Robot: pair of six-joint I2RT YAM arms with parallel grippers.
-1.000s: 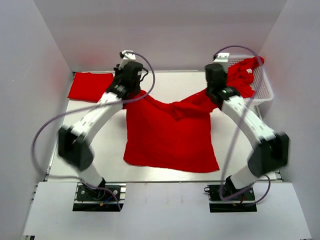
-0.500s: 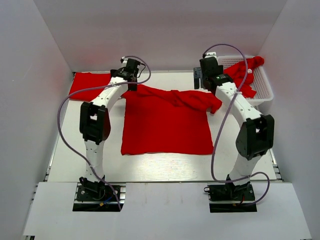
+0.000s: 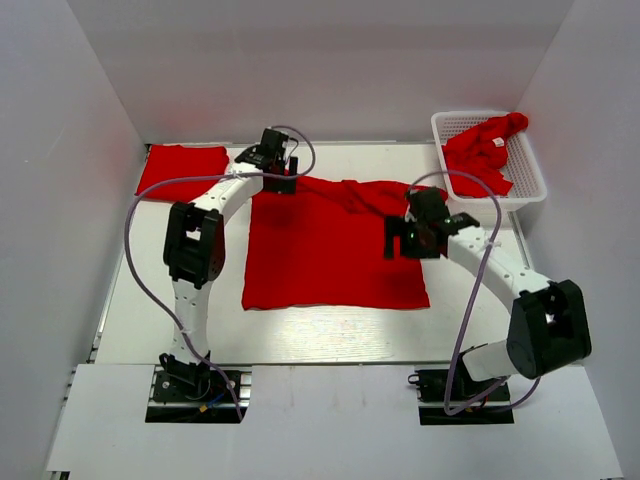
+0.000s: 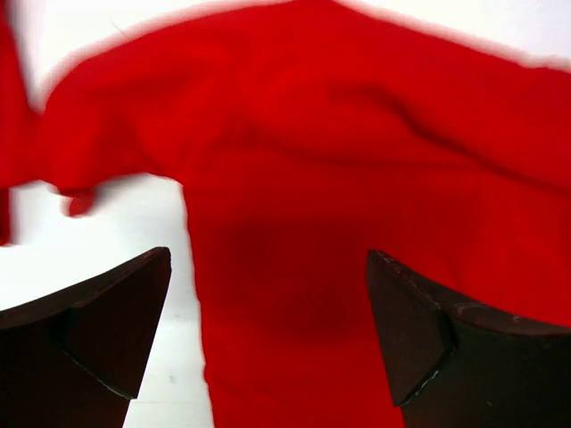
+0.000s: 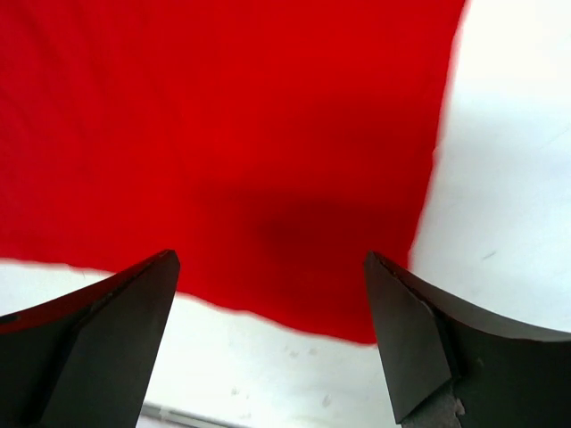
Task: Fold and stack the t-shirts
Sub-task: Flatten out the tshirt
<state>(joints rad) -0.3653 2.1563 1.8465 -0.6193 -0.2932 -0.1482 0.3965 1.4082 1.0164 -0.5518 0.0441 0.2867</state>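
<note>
Bright red short-sleeved soft-fabric t-shirt spread flat mid white surface, collar far, hem near: laid out ready for folding, by look of it. Far left corner: second red shirt, folded, likely start of stack. Far right: third red shirt, crumpled, in white plastic lattice basket. Left arm stretched far; left tool wide open, empty, above shoulder beside left sleeve. Right arm bent low; right tool wide open, empty, above shirt's right side, hem corner below.
</note>
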